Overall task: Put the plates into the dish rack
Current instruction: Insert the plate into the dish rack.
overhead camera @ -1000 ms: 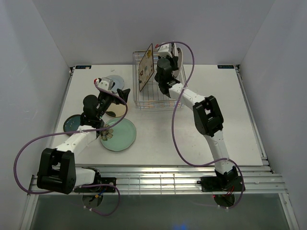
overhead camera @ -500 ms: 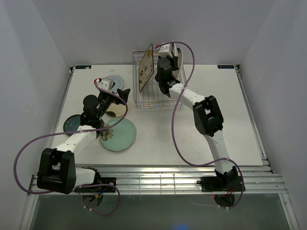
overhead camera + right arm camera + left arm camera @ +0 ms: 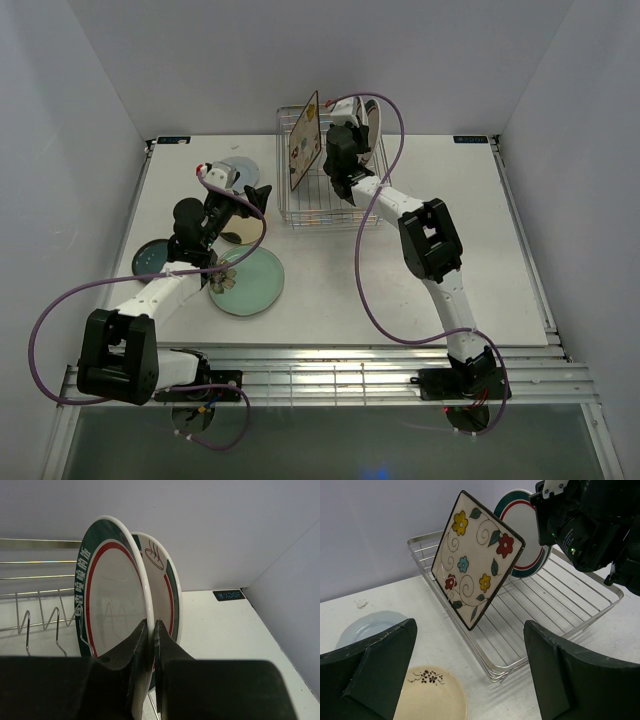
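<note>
The silver wire dish rack (image 3: 320,215) stands at the back centre; it also shows in the left wrist view (image 3: 560,610). The square floral plate (image 3: 304,142) (image 3: 477,560) leans upright at its left side. My right gripper (image 3: 151,630) is shut on the rim of a white plate with a teal-red rim (image 3: 112,605), held upright in the rack beside a second such plate (image 3: 167,590). My left gripper (image 3: 255,195) is open and empty above the small cream plate (image 3: 427,695). The blue-grey plate (image 3: 367,627), the pale green plate (image 3: 248,280) and the dark teal plate (image 3: 152,257) lie on the table.
The white walls enclose the table on three sides. A metal rail (image 3: 320,375) runs along the near edge. The rack's upright prongs (image 3: 42,625) stand left of the held plate.
My right gripper has moved slightly down with the plate over the rack. The left arm has not moved.
</note>
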Robot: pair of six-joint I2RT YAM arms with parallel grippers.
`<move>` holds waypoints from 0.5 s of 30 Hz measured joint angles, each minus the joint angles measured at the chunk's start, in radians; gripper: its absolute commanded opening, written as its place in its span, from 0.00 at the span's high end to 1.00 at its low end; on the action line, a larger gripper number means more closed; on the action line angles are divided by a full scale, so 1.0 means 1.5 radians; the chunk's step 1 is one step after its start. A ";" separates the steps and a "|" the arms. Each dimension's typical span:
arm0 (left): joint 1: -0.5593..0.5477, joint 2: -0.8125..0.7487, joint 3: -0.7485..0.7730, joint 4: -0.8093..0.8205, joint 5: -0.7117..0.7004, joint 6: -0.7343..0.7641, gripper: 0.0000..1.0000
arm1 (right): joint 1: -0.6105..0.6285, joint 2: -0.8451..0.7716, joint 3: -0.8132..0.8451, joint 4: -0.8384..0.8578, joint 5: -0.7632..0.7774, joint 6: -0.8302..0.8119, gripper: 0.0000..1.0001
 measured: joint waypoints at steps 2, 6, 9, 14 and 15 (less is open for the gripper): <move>0.000 0.000 0.000 0.000 0.000 0.000 0.02 | -0.001 0.000 0.000 -0.002 -0.001 0.009 0.88; 0.000 0.000 0.000 0.000 0.000 0.000 0.02 | -0.003 0.000 -0.014 -0.004 -0.005 0.037 0.88; -0.001 0.000 0.000 0.000 0.000 0.000 0.02 | -0.006 0.000 -0.031 -0.005 -0.012 0.064 0.87; -0.004 0.000 0.000 0.000 0.000 0.000 0.02 | -0.014 0.000 -0.035 -0.008 -0.017 0.095 0.87; -0.004 0.000 0.000 0.000 0.000 0.000 0.02 | -0.015 0.000 -0.037 -0.007 -0.017 0.099 0.86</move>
